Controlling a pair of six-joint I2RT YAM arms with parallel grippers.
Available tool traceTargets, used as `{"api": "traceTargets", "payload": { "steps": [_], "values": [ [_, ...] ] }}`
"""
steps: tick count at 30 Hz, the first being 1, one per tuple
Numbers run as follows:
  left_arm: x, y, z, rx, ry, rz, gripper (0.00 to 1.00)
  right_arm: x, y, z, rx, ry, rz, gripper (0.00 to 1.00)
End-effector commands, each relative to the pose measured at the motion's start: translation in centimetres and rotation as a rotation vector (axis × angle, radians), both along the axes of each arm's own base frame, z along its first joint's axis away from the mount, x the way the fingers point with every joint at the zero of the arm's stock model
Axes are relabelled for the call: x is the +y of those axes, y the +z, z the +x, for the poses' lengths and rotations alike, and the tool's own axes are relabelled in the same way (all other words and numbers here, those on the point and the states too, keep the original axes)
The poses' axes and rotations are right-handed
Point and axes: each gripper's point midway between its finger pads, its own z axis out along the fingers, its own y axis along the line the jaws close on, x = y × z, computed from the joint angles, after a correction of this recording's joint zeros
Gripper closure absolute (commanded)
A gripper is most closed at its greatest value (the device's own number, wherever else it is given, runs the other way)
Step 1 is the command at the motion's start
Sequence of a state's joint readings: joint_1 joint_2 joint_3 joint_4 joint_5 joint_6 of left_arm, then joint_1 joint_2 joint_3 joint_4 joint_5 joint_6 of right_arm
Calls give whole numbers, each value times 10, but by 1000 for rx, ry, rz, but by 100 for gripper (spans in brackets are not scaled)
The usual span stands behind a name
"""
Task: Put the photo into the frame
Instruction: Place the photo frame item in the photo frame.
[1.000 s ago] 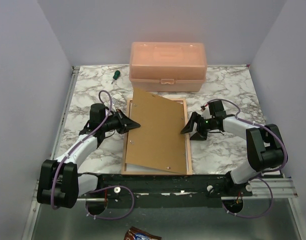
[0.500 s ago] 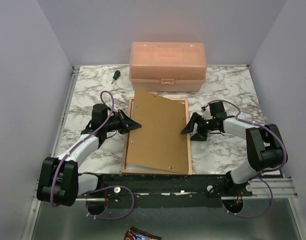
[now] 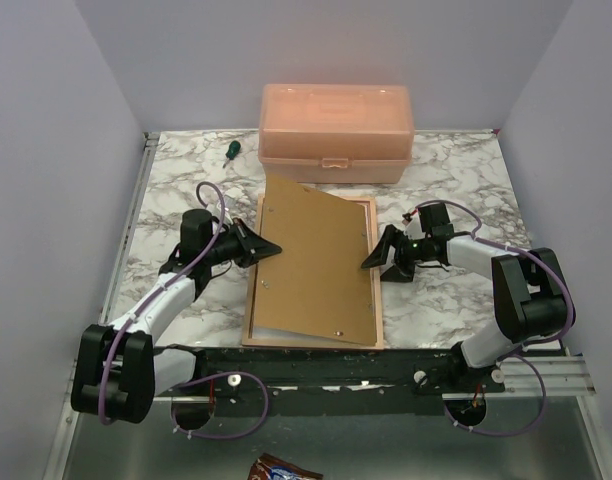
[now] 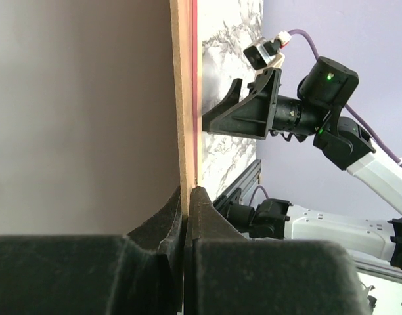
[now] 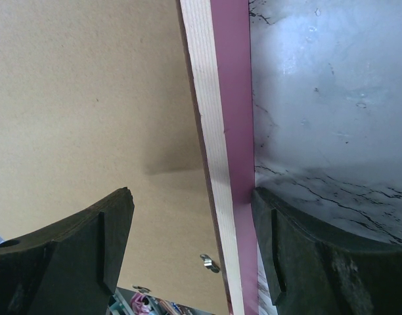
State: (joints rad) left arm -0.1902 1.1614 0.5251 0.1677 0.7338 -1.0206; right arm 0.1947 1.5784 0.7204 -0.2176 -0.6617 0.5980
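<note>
Hardly anything differs from a second ago: closed left gripper holds the skewed board above the face-down frame on the table, open right gripper straddles its right rail, seemingly steadying it; photo hidden.

Matt brown board covers a pale-wood frame on glossy marbled tabletop.

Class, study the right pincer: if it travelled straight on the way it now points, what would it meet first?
Most likely the frame, whose right rail sits between the fingers of the open right pincer. The brown backing board lies just beyond. Depth is unclear, so contact may be near.
</note>
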Motion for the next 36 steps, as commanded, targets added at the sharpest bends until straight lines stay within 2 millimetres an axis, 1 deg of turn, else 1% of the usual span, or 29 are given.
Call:
{"api": "traceTargets", "payload": {
  "steps": [1, 4, 11, 15, 20, 29, 36],
  "values": [
    [10, 12, 12, -91, 33, 16, 100, 1, -1, -3, 5, 7, 8, 21],
    [16, 9, 15, -84, 38, 31, 100, 1, -1, -3, 4, 9, 6, 21],
    [16, -2, 21, -68, 27, 44, 100, 1, -3, -4, 11, 10, 9, 22],
    [11, -3, 22, -64, 8, 17, 100, 1, -3, -4, 10, 8, 10, 21],
    [6, -5, 22, -63, -10, 24, 100, 2, -3, -5, 13, 11, 19, 22],
    [-10, -1, 20, -71, -50, 11, 100, 3, -3, -6, 16, 13, 25, 22],
    [-16, -11, 19, -42, -76, 20, 100, 3, -3, -6, 16, 14, 23, 22]
  ]
}}
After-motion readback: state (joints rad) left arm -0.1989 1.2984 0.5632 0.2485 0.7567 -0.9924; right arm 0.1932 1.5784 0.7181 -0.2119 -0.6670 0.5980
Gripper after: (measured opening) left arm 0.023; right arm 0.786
